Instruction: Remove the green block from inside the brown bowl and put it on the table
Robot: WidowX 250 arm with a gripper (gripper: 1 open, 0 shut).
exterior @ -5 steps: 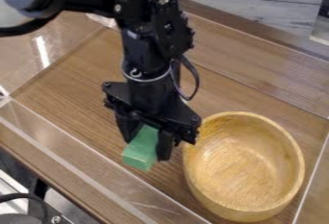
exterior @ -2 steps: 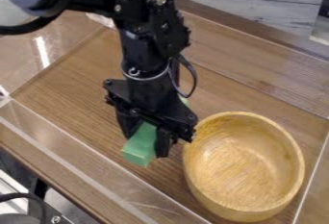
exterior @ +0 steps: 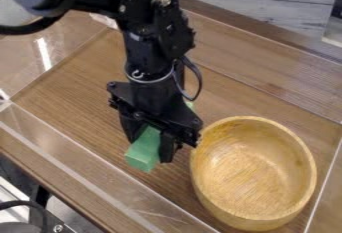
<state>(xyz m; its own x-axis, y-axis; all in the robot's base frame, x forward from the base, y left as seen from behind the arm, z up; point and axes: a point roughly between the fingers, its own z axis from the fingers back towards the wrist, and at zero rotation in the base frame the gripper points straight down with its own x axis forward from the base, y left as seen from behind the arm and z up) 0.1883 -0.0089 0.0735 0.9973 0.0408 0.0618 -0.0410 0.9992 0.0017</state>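
The green block (exterior: 146, 153) hangs between the black fingers of my gripper (exterior: 151, 147), which points straight down and is shut on it. Its lower end sits close over the table (exterior: 80, 97), just left of the brown bowl (exterior: 254, 172); whether it touches the wood I cannot tell. The bowl is a wide, light wooden dish at the lower right with nothing inside it. The block's upper part is hidden by the fingers.
Low clear acrylic walls (exterior: 80, 182) edge the tabletop along the front and left. The black arm (exterior: 147, 27) reaches in from the upper left above the block. A pale surface lies beyond the far wall at the upper right.
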